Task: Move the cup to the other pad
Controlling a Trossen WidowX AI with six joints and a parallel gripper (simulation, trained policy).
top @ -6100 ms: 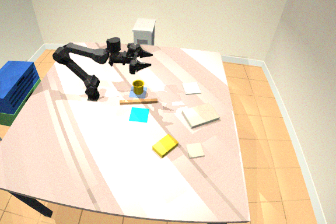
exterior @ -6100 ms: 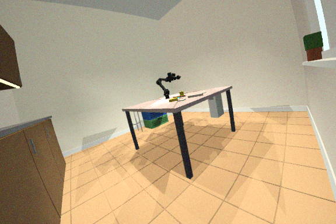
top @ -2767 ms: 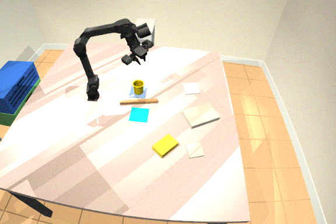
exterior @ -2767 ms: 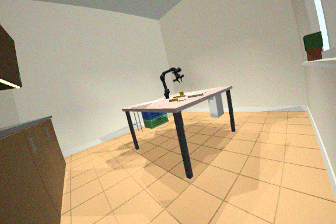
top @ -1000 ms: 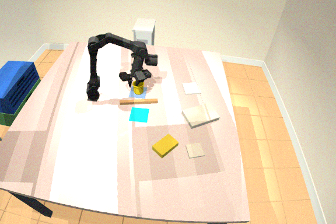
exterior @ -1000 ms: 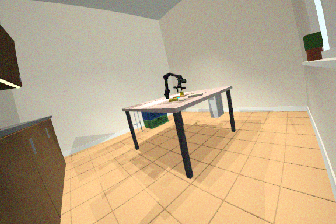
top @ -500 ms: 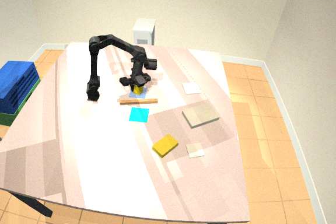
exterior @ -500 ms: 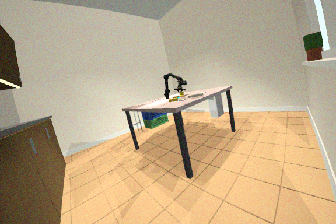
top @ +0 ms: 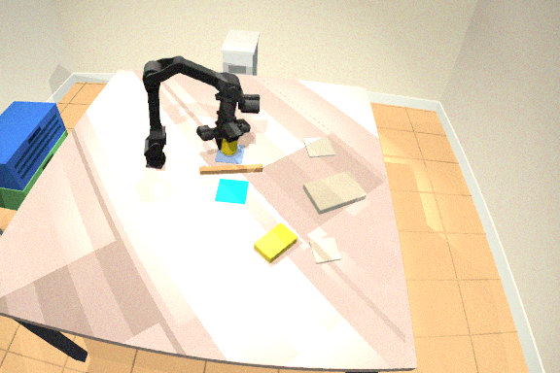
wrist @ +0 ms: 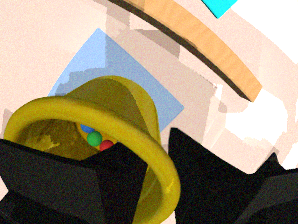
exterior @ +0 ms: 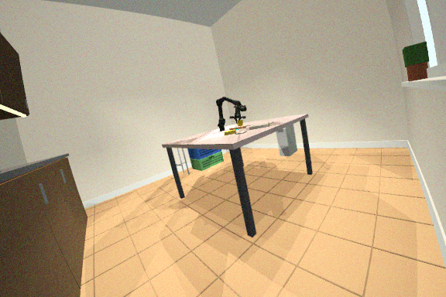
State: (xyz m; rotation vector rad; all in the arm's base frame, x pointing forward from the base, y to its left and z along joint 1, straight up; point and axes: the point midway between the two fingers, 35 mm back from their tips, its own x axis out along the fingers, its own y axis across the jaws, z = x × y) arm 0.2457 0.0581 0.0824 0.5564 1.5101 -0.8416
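Note:
The yellow cup (top: 229,147) (exterior: 240,122) (wrist: 116,96) is at the light blue pad (top: 235,159) (wrist: 92,52); whether its base touches the pad is hard to tell. It looks roughly upright in the top and exterior views. Blue (wrist: 87,128), green (wrist: 94,138) and red (wrist: 106,145) marbles show inside it in the wrist view. My gripper (top: 225,138) (wrist: 160,133) is shut on the cup's wall, one finger inside the rim and the other outside. The fingers hide part of the cup's inside. The cyan pad (top: 232,191) (wrist: 219,6) lies beyond the wooden bar, with nothing on it.
The wooden bar (top: 230,169) (wrist: 200,42) lies between the two pads. A yellow block (top: 275,242), a thick beige slab (top: 334,191) and two thin pale squares (top: 320,147) (top: 325,251) lie farther away on the table.

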